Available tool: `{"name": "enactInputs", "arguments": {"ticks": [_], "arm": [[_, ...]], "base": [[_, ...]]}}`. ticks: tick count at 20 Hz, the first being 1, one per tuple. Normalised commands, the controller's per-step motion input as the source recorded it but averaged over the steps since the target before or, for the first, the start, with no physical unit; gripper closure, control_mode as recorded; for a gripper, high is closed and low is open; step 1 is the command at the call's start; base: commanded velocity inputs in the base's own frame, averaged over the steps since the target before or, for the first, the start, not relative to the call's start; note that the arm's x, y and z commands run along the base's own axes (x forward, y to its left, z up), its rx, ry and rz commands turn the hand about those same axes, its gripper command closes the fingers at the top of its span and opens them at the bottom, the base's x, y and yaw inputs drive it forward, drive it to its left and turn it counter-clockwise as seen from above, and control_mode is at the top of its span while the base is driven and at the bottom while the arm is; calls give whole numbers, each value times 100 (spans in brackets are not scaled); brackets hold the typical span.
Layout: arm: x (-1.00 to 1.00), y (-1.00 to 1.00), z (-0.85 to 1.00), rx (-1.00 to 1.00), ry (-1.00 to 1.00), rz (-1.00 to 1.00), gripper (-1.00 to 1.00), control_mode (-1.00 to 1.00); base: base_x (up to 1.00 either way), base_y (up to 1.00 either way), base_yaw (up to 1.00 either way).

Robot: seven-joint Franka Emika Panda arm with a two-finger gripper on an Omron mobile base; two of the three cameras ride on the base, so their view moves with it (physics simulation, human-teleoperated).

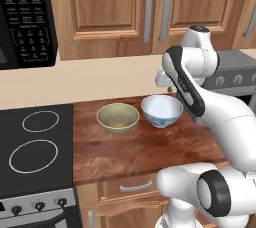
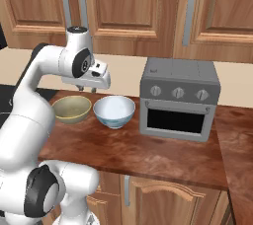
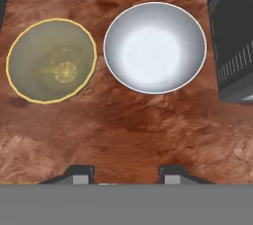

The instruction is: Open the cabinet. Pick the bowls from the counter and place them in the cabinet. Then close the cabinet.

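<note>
The cabinet (image 1: 105,2) hangs above the counter with both doors shut, its two long grey handles (image 1: 148,9) side by side; in the right base view its door (image 2: 123,7) is also shut. Two bowls sit side by side on the counter (image 1: 140,147): an olive-yellow bowl (image 1: 118,118) (image 2: 72,109) (image 3: 52,61) and a white bowl with a pale blue outside (image 1: 161,110) (image 2: 114,111) (image 3: 154,47). My gripper (image 2: 88,89) (image 3: 127,173) hovers above and just in front of them, pointing down, open, with nothing between its fingers.
A grey toaster oven (image 2: 179,99) (image 3: 234,36) stands on the counter right of the white bowl. A black stovetop (image 1: 35,147) lies left of the counter, with a black microwave (image 1: 25,17) above it. Bare counter (image 2: 148,155) lies in front of the bowls.
</note>
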Motion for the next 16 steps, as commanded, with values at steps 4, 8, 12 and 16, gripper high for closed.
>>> {"name": "enactInputs", "arguments": {"ticks": [4,8,12,16], "arm": [[-18,0,1,-3,-9,0,-100,-100],[-41,4,8,-9,-24,0,-100,-100],[-50,1,15,-11,-37,0,-100,-100],[-60,0,19,-6,-36,0,-100,-100]], "base": [[0,0,0],[0,0,0],[0,0,0],[0,0,0]]}}
